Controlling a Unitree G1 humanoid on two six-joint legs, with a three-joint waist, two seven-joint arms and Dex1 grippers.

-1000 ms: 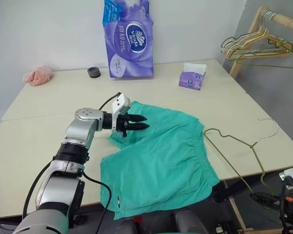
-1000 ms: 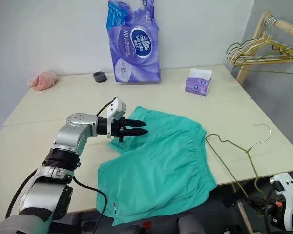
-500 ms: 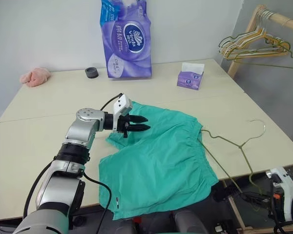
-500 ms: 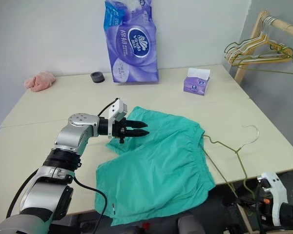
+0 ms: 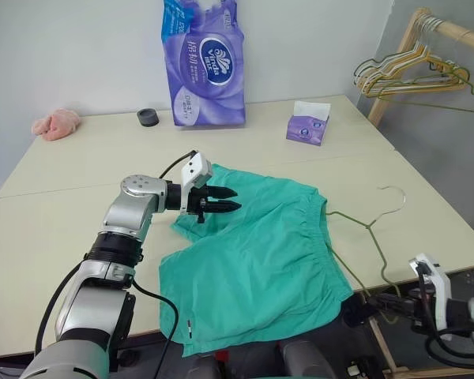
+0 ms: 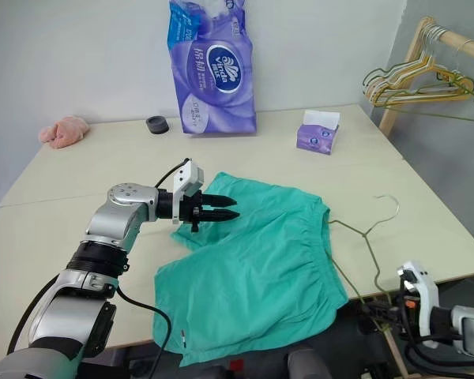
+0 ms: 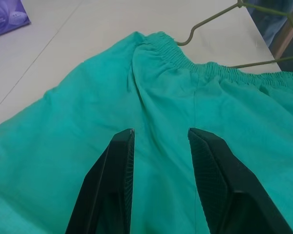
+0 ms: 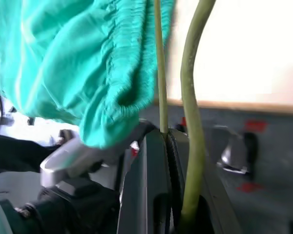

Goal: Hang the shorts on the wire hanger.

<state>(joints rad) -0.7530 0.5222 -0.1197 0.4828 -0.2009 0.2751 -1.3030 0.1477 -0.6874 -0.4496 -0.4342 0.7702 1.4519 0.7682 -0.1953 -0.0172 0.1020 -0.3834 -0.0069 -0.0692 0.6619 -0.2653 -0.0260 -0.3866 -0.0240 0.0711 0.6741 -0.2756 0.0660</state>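
The left gripper (image 5: 231, 199) hangs just above the far leg of the teal-green fabric shorts (image 5: 261, 260), its two black fingers (image 7: 110, 187) parted with a clear gap between them and nothing in that gap — the cloth lies flat below. It points sideways across the table toward the gathered elastic waistband.

The right gripper (image 8: 168, 146) sits down past the table's front edge at the right, its fingers pressed tight together on the thin olive-green wire hanger (image 5: 362, 230). One wire runs straight up out of the pinch; a second strand passes beside it. From there the hanger reaches up over the edge and across the tabletop, its curved hook resting near the right side, its left corner meeting the waistband of the shorts. In the right wrist view a fold of the waistband droops over the table's edge just beside the wire.

The shorts are spread over the pale beige table (image 5: 79, 166), one hem hanging off the front with a small white tag.

Further back stands a tall purple pack of tissue rolls (image 5: 205, 63) with a white-and-blue oval logo that seems to read "Vinda"; the other printing is too small to make out. Beside it lies a small black ring (image 5: 148, 118), a pink cloth lump (image 5: 57, 124) farther left, and a small purple tissue box (image 5: 308, 125) to the right. A bunch of gold and green wire hangers (image 5: 411, 71) hangs from a wooden rack (image 5: 395, 71).
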